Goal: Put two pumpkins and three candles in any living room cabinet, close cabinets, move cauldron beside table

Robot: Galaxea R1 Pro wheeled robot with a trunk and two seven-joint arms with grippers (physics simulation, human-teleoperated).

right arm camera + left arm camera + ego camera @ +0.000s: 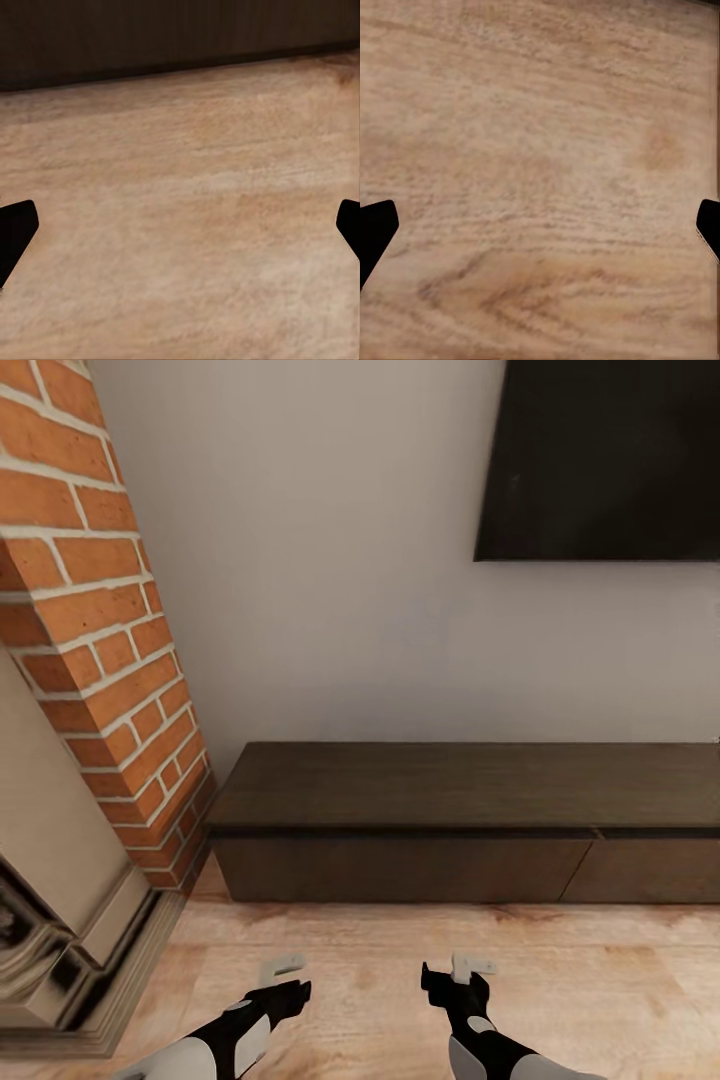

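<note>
Cabinet (470, 815): long, low, dark brown unit against the pale wall, running from the centre toward 3 o'clock in the head view; both visible drawer fronts sit flush and shut, and its top carries nothing that can be seen. Its dark lower edge (172, 37) also crosses the right wrist view, beyond the floor.
Left gripper (283, 972): low at about 7 o'clock in the head view, held above the floor; in the left wrist view its black fingertips (375, 232) sit at opposite edges, spread wide with nothing between them.
Right gripper (462, 970): low at about 5 o'clock, near the left one; its fingertips (15, 232) are likewise far apart and empty.
Floor (600, 980): light wood boards in front of the cabinet.
Fireplace (60, 920): ornate beige surround at 8 o'clock, under a red brick chimney (100, 630).
Screen (600, 460): black panel on the wall at 1 o'clock.
</note>
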